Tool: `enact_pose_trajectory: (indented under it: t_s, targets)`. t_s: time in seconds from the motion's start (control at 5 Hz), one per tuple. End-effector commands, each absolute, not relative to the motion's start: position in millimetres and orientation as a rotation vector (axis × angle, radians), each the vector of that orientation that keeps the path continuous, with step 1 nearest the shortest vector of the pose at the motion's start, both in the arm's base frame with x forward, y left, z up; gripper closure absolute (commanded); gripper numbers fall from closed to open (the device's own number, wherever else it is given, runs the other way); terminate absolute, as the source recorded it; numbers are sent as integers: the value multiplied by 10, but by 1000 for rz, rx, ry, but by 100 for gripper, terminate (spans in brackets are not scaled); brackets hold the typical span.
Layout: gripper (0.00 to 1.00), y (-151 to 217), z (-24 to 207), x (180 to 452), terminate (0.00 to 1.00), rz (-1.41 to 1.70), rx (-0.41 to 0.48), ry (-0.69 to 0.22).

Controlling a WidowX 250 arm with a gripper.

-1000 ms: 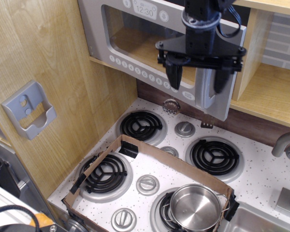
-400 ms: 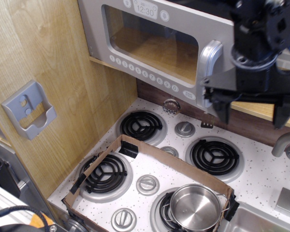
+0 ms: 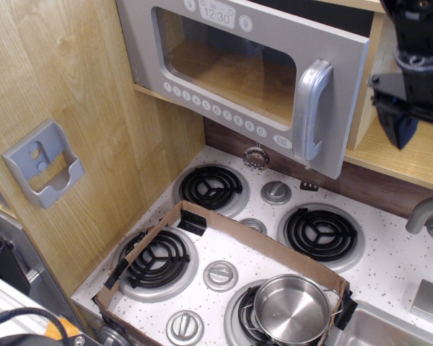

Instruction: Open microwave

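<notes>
The grey microwave (image 3: pixel 224 65) sits in the wooden cabinet above the stove. It has a clear window door, a clock display (image 3: pixel 216 13) reading 12:30 and a row of round buttons (image 3: pixel 216 110). Its curved silver handle (image 3: pixel 310 108) stands vertical at the door's right side. The door's right edge stands a little out from the cabinet, with a dark gap along the top. My black gripper (image 3: pixel 427 115) is at the right edge of the view, right of the handle and apart from it. One finger (image 3: pixel 399 128) shows, set wide on the crossbar; the other is cut off by the frame.
Below is a toy stove with four coil burners (image 3: pixel 211 187) and knobs. A cardboard frame (image 3: pixel 224 231) lies on it, and a steel pot (image 3: pixel 292 308) sits at the front right. A wooden shelf (image 3: pixel 397 151), a faucet (image 3: pixel 429 216) and a grey wall holder (image 3: pixel 43 164) are nearby.
My gripper has moved right, from in front of the handle to the right edge of the view. The handle now shows in full, and the door looks unmoved.
</notes>
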State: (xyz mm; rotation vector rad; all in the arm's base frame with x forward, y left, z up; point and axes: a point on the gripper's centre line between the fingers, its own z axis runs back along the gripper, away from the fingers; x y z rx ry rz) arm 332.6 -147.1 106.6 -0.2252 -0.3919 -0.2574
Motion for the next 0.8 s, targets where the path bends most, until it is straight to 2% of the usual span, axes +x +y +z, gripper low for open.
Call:
enact_pose_trajectory:
  t_s: [0.0,0.2,0.4,0.6]
  targets:
    - [0,-1452,1145,3602,0,-504,-194,-437]
    - [0,-1369,1109,3649,0,-558,-190,-435]
    - [0,-1148,963,3483,0,-327,-262,-372]
    - [0,-982,897,3362,0,-232,-262,-358]
